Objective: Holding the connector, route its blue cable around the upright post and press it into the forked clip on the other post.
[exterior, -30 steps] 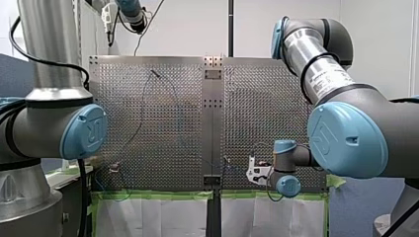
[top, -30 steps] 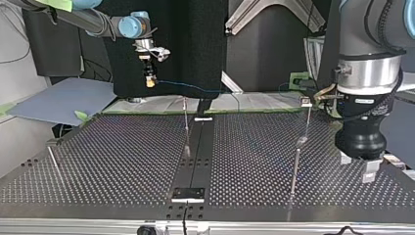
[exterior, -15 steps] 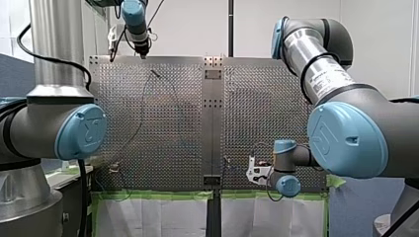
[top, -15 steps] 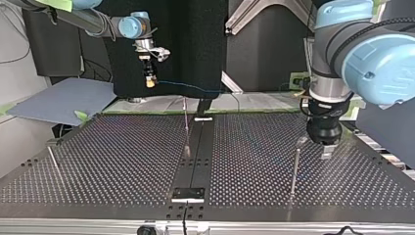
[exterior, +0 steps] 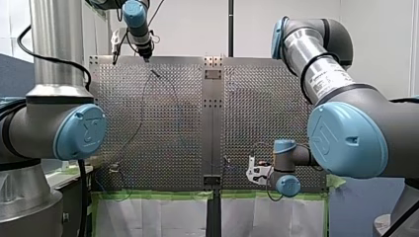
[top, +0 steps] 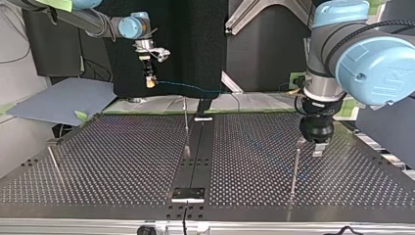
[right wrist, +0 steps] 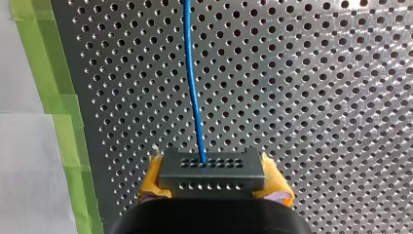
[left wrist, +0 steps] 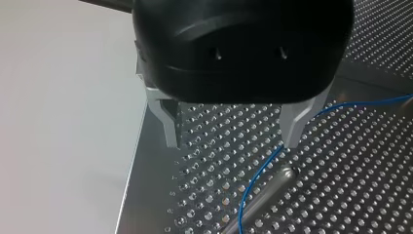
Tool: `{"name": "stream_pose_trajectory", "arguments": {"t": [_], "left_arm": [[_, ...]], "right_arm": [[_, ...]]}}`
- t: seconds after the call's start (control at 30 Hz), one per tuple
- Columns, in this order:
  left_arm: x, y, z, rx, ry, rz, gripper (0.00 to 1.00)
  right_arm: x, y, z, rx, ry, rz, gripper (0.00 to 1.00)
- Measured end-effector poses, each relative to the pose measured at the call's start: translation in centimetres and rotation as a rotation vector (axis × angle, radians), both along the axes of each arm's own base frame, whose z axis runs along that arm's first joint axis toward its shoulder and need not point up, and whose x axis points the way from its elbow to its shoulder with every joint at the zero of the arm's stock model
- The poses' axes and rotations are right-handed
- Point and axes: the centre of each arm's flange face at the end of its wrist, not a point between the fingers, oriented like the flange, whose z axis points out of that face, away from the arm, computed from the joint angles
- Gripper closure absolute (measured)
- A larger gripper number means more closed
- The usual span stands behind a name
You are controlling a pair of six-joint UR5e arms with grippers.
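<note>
The connector [right wrist: 212, 171] is clenched between the yellow pads [right wrist: 275, 187] of my right jaws. It is held in the air above the desk [top: 107, 161] near its edge on the arms' side, at the top view's left. Its blue cable [right wrist: 193, 83] leaves the connector's face and runs out over the perforated plate. The left wrist view shows a stretch of it lying just beside the thin post [top: 294, 171] at the top view's right. My left jaws hang released and empty above that post's tip, with one finger [left wrist: 294, 124] close to the cable. The likeliest trouble, I judge, is there. The cable is thin and sits hard by one finger rather than centred in the gap, so a descent could close on air. A finger could also strike the slender post, bending it or knocking the cable away. A second risk is tension: if my right arm hauls the connector while the cable is caught on a post, the block could twist or slip out of the pads. Whether this post's tip carries the fork I cannot tell. My right arm reaches in low with its wrist turned down. My left arm stretches far across the desk, wrist vertical, jaws pointing straight down.
</note>
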Motion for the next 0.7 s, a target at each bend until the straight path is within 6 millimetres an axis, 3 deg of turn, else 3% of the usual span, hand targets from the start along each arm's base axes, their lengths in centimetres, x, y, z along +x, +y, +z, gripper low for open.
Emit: {"name": "stream_pose_trajectory", "arguments": {"t": [0.7], "left_arm": [[-0.56,0.33,-0.23,0.007,0.029,0.051,0.00]], "right_arm": [[-0.03,0.01,-0.03,0.003,0.003,0.000,1.00]]}}
